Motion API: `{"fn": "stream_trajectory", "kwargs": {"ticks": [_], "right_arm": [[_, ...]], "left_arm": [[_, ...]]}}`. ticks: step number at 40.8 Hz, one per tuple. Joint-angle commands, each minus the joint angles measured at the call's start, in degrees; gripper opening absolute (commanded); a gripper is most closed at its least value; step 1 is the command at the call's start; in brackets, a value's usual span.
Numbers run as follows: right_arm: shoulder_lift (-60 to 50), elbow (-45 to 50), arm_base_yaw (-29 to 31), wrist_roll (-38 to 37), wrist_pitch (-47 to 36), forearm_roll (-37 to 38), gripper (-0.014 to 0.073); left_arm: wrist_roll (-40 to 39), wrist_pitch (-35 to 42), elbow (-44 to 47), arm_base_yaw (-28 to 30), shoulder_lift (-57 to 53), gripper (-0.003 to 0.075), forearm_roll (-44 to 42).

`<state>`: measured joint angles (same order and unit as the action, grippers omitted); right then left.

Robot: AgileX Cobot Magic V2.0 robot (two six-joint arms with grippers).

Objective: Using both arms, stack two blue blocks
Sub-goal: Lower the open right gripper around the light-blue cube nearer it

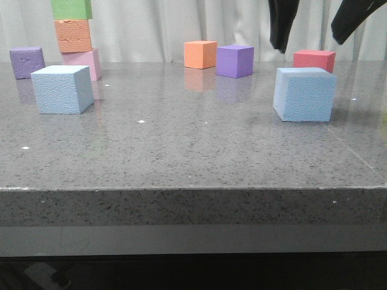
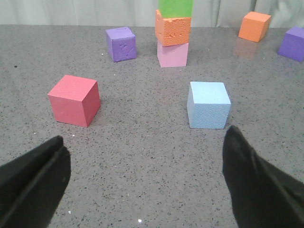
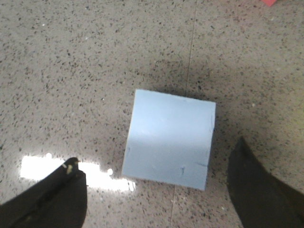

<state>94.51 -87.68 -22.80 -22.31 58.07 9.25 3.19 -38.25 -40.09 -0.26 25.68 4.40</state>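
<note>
Hovering above the right blue block [image 1: 304, 94], my right fingers [image 3: 259, 190] stood spread wide with nothing between them, the block sitting flat on the table [image 1: 181, 145] below. My left fingers [image 2: 259, 185] were likewise apart and empty, facing the left blue block [image 2: 208, 104], which stood near a tower of pink, orange and green cubes [image 2: 173, 33]. The tower's top was cut off, so perhaps it rose higher.
</note>
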Motion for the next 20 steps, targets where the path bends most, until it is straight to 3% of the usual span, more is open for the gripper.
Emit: {"fn": "stream_trajectory", "kwargs": {"ticks": [1, 20], "right_arm": [[-0.70, -2.28, 0.52, -2.35, -2.40, 1.67, 0.0601], [4.60, -2.28, 3.36, -4.30, -5.04, 1.24, 0.0601]], "left_arm": [[-0.40, 4.62, -1.47, -0.34, 0.75, 0.0637, 0.57], [-0.40, 4.62, -1.47, -0.34, 0.75, 0.0637, 0.57]]}}
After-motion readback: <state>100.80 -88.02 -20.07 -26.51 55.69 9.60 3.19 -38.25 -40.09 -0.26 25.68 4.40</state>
